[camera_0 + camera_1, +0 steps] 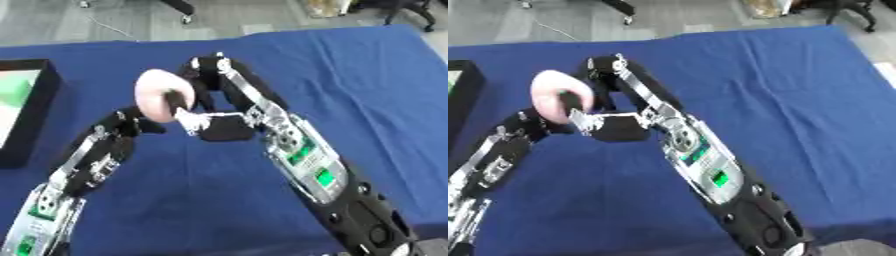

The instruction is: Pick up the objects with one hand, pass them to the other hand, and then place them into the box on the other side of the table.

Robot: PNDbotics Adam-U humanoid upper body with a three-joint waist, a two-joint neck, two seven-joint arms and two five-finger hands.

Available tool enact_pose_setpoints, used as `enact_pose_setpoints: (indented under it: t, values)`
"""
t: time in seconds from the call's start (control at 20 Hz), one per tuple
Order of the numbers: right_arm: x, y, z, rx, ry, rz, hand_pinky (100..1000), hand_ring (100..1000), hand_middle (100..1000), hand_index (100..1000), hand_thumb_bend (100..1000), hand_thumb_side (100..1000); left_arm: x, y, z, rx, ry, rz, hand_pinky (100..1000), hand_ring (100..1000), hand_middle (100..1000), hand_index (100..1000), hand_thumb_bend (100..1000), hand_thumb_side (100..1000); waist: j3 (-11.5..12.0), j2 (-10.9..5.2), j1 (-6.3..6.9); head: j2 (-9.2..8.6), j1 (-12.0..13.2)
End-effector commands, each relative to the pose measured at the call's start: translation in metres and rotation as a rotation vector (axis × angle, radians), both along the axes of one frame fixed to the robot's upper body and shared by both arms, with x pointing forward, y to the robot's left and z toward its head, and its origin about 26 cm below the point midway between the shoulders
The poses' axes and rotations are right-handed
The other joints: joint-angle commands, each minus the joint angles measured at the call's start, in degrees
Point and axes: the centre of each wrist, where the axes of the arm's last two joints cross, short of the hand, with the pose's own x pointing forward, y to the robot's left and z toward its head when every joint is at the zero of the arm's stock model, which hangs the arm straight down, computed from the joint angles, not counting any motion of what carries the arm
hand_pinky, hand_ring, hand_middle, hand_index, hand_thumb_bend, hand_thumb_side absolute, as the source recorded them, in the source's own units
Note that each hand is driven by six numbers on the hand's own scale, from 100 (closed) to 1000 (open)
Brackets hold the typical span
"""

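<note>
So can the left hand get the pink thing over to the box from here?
Probably yes. The left hand meets the pink thing alongside the right hand, above the blue cloth. The box sits at the left edge, with nothing between.

Pink object [156, 95] blurred, kind unclear. Left hand [140, 120] plainly visible beside it. Box [35, 115] cut by left edge. Right hand [210, 75] fingers indistinct.
</note>
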Motion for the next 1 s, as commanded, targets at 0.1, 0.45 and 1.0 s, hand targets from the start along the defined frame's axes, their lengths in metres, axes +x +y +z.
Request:
enact_pose_setpoints:
  t: [0.1, 0.45, 1.0]
  values:
    - [0.001, 0.001, 0.005, 0.010, -0.018, -0.006, 416, 186, 165, 316, 100, 100, 0.001, 0.002, 0.011, -0.005, -0.039, -0.012, 821, 724, 774, 888, 344, 702, -0.1, -0.51, -0.02, -0.11, 0.0]
    - [0.000, 0.004, 0.005, -0.012, -0.018, 0.022, 414, 182, 163, 309, 100, 100, 0.004, -0.004, 0.017, -0.028, -0.044, 0.013, 820, 725, 779, 893, 334, 711, 0.1, -0.54, -0.09, -0.11, 0.1]
    - [0.000, 0.007, 0.006, -0.032, -0.019, 0.051, 412, 177, 160, 303, 100, 100, 0.007, -0.020, 0.024, -0.048, -0.044, 0.069, 815, 719, 777, 898, 304, 725, 0.0, -0.57, -0.14, -0.11, 0.1]
